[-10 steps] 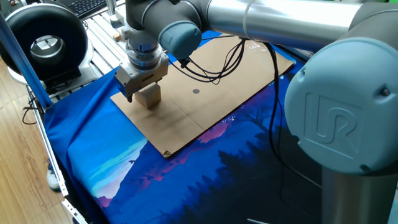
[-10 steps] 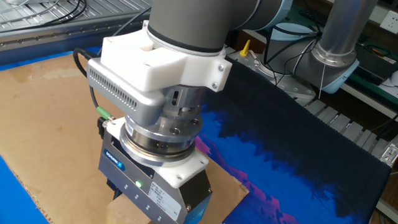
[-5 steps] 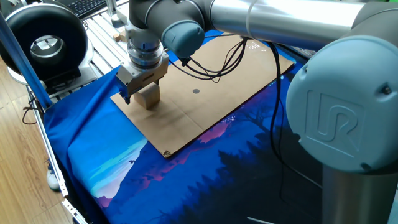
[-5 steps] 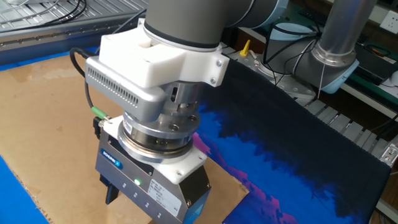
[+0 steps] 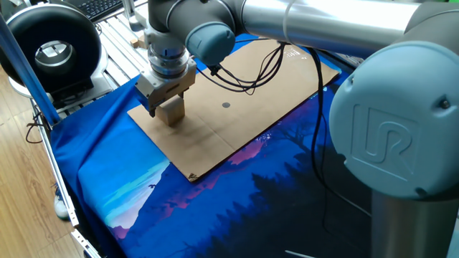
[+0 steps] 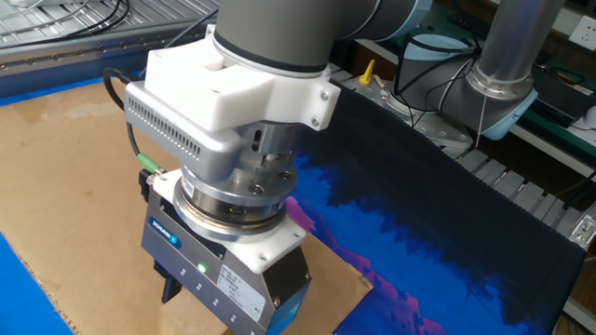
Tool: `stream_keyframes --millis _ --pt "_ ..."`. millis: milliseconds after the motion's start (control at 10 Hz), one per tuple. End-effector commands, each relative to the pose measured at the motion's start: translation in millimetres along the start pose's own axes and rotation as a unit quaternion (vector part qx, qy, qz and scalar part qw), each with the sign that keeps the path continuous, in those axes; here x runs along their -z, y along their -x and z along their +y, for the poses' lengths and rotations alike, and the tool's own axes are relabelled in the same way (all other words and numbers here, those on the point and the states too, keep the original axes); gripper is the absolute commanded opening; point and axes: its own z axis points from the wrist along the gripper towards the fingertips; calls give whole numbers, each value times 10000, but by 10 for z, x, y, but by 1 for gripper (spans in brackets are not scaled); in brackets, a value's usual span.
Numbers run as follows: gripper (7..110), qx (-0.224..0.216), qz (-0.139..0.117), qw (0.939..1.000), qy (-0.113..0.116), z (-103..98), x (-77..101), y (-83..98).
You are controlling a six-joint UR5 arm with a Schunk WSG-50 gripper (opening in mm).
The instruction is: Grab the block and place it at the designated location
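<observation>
The block, a plain tan wooden cube, rests on the left end of the brown cardboard board. My gripper is down over it, and its jaws look open on either side of the cube. One dark finger shows just left of the block, slightly apart from it. The designated location, a small dark dot, lies on the board to the right of the block. In the other fixed view the gripper fills the foreground above the board and hides the block and the dot.
The board lies on a blue printed cloth. A black round device and aluminium rails stand at the back left. Black cables hang over the board. The arm's large base fills the right.
The gripper has stayed nearly still over the block. The block has stayed in place on the board.
</observation>
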Motion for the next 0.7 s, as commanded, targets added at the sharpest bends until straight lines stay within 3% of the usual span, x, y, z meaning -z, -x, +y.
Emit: stream_keyframes --millis 0,200,300,400,500,600 --pt "7 -81 15 9999 121 38 10 3" --pt "7 -19 111 9998 180 65 0 -45" --pt "22 11 187 9996 193 65 -4 -81" --pt "22 20 256 9995 190 63 1 -110" --pt "88 126 241 9996 -38 -64 5 -96" --pt "88 131 224 9996 99 -9 12 -84"
